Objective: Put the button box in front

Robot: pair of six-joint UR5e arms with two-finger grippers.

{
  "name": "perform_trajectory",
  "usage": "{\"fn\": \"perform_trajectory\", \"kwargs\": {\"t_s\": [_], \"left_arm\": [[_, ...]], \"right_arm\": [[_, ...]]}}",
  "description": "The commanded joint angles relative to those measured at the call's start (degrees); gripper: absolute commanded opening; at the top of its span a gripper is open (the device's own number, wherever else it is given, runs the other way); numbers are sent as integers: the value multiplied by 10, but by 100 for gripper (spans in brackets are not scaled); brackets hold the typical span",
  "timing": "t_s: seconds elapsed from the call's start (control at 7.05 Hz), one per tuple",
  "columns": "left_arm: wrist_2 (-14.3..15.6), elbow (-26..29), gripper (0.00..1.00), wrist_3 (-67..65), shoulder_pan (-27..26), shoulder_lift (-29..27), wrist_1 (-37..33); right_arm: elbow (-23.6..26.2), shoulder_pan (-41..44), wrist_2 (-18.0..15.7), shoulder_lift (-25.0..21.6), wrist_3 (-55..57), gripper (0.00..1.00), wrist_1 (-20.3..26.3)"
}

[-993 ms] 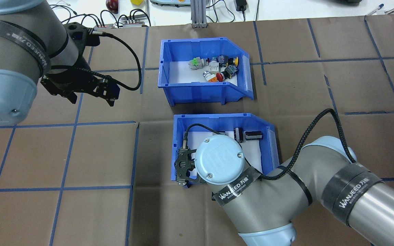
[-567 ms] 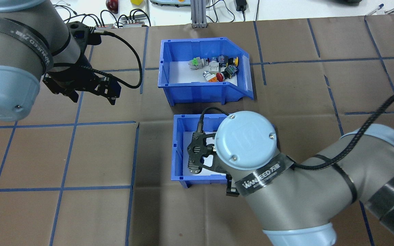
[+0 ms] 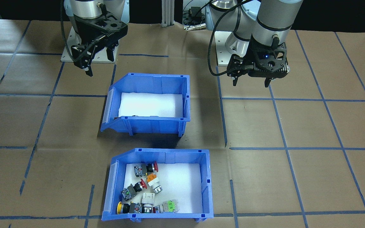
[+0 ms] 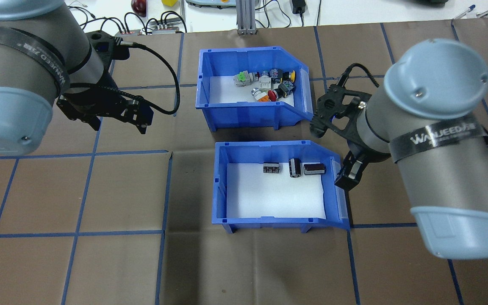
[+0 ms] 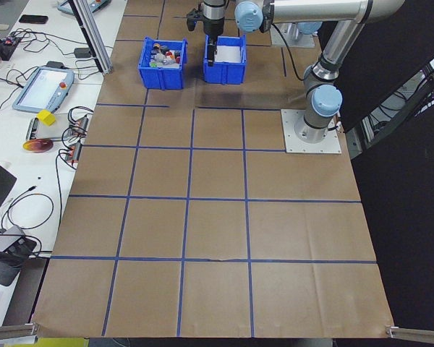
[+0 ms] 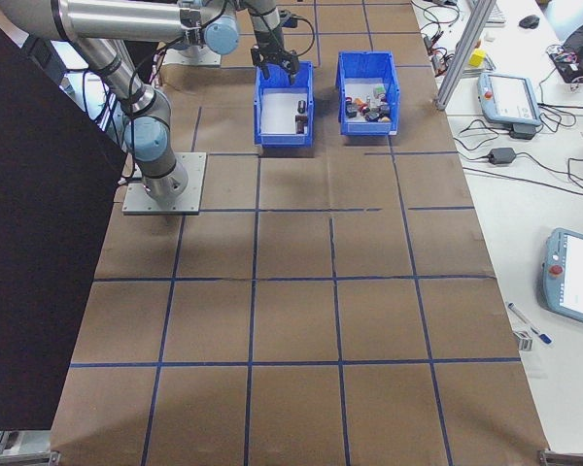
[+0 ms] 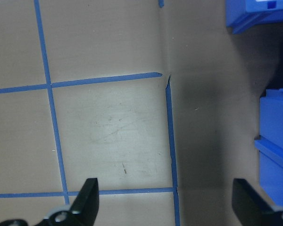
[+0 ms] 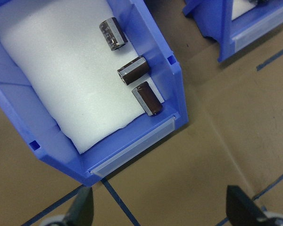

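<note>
Two blue sloped-front bins stand one behind the other on the brown paper-covered tabletop (image 4: 100,262), close together but not touching. The button box (image 4: 253,88), lined with white foam and holding a jumble of red, yellow, green and orange push-button switches (image 4: 267,84), occupies the position farther from the robot's base; the second bin (image 4: 280,186), carrying three dark cylinders (image 4: 295,168) along its far wall, lies nearer the base. The right pincer (image 4: 337,146) hovers just beyond the sloped front of the second bin, its fingers spread wide and holding nothing; the right wrist view looks down on that bin's open front and on bare paper. The left pincer (image 4: 119,118) hangs over bare tabletop well to the side of the button box, likewise wide open and empty.
</note>
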Motion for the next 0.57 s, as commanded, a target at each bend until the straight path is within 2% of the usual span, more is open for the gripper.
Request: {"fn": "perform_trajectory", "kwargs": {"t_s": [0.0, 0.14, 0.43], "left_arm": [[-20, 11, 100, 0, 0, -5, -22], [-19, 10, 100, 0, 1, -5, -23], [-24, 6, 100, -1, 1, -5, -24]], "right_arm": [[-62, -67, 33, 27, 155, 100, 70], [-94, -84, 70, 59, 226, 100, 106], [-148, -85, 61, 91, 284, 100, 108]]}}
